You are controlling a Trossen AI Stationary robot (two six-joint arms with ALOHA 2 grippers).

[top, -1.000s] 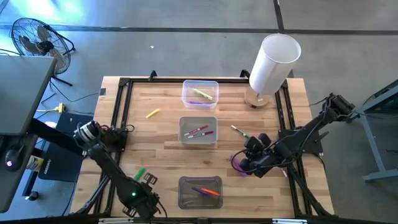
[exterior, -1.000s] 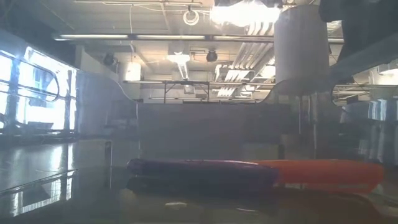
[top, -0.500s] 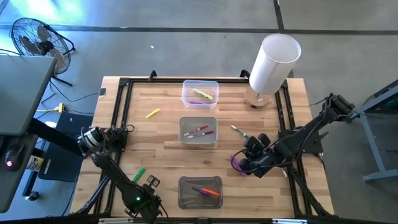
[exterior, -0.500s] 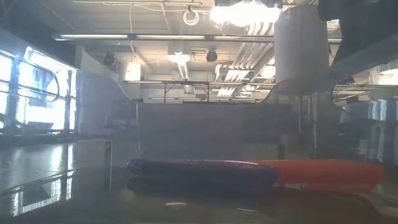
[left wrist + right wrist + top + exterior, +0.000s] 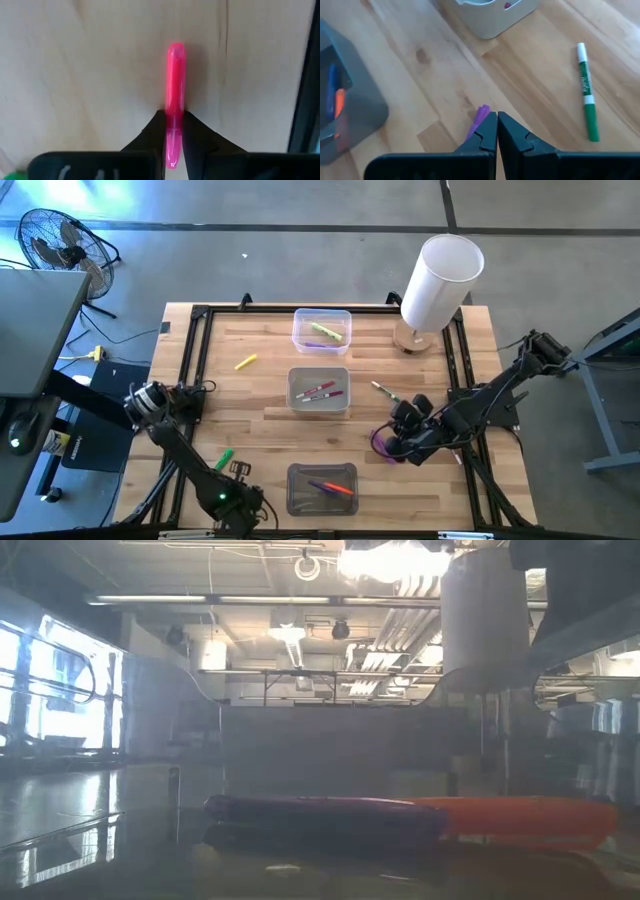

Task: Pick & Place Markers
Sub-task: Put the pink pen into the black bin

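At the bottom left of the high view the left gripper (image 5: 175, 131) pinches a pink marker (image 5: 175, 85) lying on the wooden table (image 5: 260, 395), a green marker (image 5: 224, 457) just beside it. Right of centre, the right gripper (image 5: 497, 131) sits low with fingers pressed together — a purple marker (image 5: 479, 119) beneath them. Other markers lie in three clear bins (image 5: 321, 328) down the middle.

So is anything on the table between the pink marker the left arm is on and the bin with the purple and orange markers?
Nothing visible: the left gripper pinches the pink marker, and bare wood lies toward the dark bin.
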